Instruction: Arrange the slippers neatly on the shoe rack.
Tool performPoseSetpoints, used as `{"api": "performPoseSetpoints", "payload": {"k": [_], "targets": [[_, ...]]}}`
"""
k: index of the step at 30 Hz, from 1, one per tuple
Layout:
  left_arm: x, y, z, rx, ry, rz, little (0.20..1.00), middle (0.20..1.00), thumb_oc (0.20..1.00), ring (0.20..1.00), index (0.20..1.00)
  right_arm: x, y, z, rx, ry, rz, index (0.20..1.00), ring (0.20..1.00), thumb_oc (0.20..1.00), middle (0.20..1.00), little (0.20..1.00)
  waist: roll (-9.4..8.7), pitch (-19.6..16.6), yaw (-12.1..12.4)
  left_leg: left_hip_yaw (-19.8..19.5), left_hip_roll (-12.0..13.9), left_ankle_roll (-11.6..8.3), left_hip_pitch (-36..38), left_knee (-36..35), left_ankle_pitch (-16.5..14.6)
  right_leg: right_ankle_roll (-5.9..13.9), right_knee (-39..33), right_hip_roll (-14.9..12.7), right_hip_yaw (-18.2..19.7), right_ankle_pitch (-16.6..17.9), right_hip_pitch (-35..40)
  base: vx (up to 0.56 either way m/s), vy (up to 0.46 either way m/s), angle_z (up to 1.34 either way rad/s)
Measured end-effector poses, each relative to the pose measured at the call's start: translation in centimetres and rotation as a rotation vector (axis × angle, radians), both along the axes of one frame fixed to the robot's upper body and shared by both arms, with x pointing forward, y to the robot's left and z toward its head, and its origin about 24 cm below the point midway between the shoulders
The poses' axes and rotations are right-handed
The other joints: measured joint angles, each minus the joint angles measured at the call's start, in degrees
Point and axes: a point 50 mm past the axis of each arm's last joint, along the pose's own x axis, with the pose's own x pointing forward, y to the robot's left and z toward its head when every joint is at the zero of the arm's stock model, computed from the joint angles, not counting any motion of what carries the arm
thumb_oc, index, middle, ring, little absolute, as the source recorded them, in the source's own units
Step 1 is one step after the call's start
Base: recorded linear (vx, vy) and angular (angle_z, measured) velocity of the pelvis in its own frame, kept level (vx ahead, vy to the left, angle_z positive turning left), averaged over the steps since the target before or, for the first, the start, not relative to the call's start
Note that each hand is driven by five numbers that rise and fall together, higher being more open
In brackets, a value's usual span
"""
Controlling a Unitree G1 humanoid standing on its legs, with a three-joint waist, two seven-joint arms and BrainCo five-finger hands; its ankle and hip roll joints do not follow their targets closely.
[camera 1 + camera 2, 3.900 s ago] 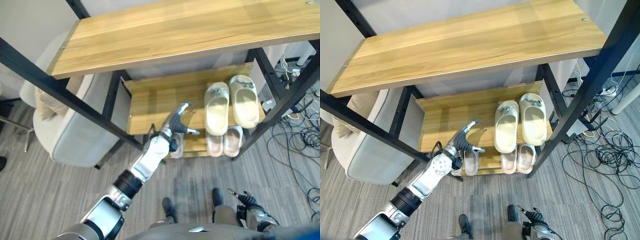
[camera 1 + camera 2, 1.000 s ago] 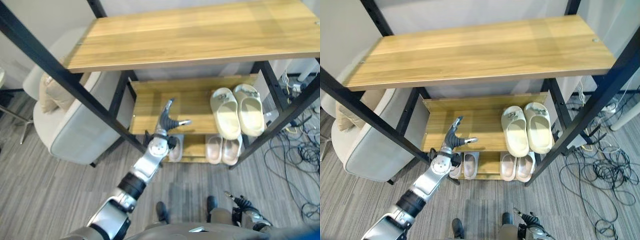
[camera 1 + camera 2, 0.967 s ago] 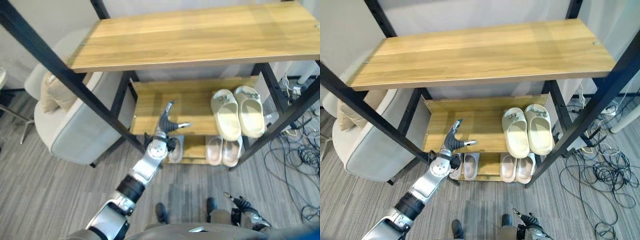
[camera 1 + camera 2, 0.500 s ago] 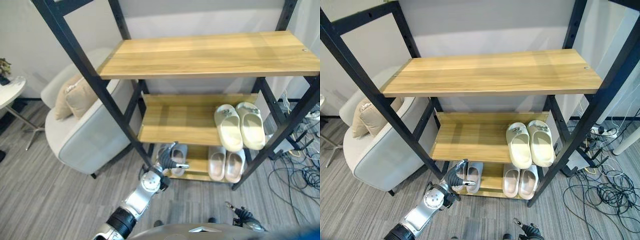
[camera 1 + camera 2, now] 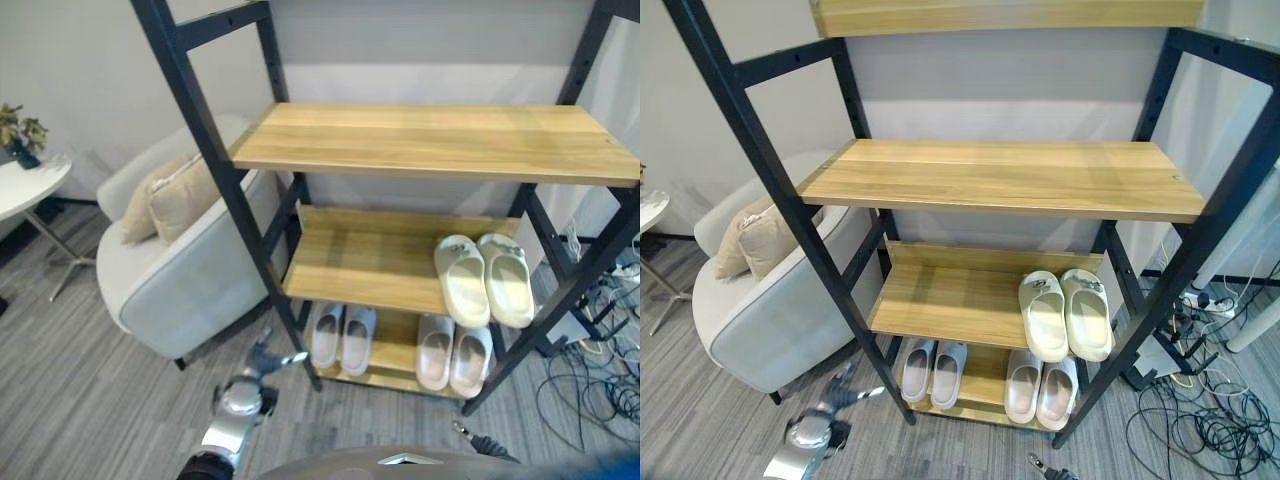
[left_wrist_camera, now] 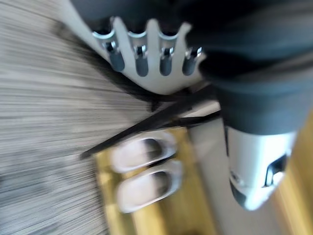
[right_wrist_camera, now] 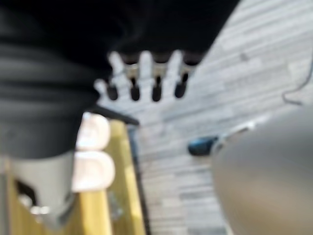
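A grey armchair (image 5: 190, 285) with beige cushions (image 5: 178, 195) stands left of the shoe rack (image 5: 1000, 178). The left hand (image 5: 268, 357) hangs low before the rack's left post, fingers straight and spread, holding nothing. On the bottom shelf sit pale grey slippers (image 5: 341, 338), then pinkish-beige slippers (image 5: 453, 354); above these, cream slippers (image 5: 486, 279) lie side by side on the middle shelf. The right hand (image 7: 144, 78) hangs above the floor, fingers extended, empty.

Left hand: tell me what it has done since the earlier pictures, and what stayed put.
The left hand has drawn back from the middle shelf and down somewhat, open and holding nothing. The camera has also risen. The cream slippers, grey slippers and pink slippers stay in place.
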Motion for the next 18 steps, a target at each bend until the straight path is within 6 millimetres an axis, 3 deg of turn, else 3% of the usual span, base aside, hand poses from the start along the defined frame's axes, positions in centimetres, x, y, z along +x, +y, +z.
{"api": "performPoseSetpoints", "payload": {"k": [11, 14, 18], "targets": [[-4.8, 0.6, -4.0, -0.011, 0.305, 0.034, 1.0, 1.0, 1.0, 1.0, 1.0, -0.1, -0.4, 0.0, 0.021, 0.001, 0.002, 1.0, 1.0, 1.0, 1.0, 1.0, -0.04, -0.2, -0.67, -0.02, -0.2, -0.44, 0.37, -0.09, -0.07, 0.0, -0.92, -0.02, 0.03, 0.2, 0.76, -0.02, 0.046, 0.0], [-8.1, -0.1, -5.4, -0.059, 0.46, 0.086, 1.0, 1.0, 1.0, 1.0, 1.0, -0.5, -0.6, 0.0, 0.028, 0.014, 0.031, 1.0, 1.0, 1.0, 1.0, 1.0, -0.03, -0.63, -0.9, 0.32, -0.19, -0.75, 0.72, -0.06, -0.29, -0.1, -1.38, -0.04, 0.3, 0.33, 1.11, 0.02, 0.022, -0.06], [-11.8, 0.5, -5.8, -0.088, 0.597, 0.202, 1.0, 1.0, 1.0, 1.0, 1.0, -1.5, -1.0, -0.1, 0.035, 0.049, 0.061, 1.0, 1.0, 1.0, 1.0, 1.0, -0.28, -0.78, -0.8, 0.52, 0.0, -1.0, 1.79, -0.02, -0.79, -0.16, -1.51, 0.14, 0.79, 0.19, 1.92, 0.02, 0.01, -0.06]]}}
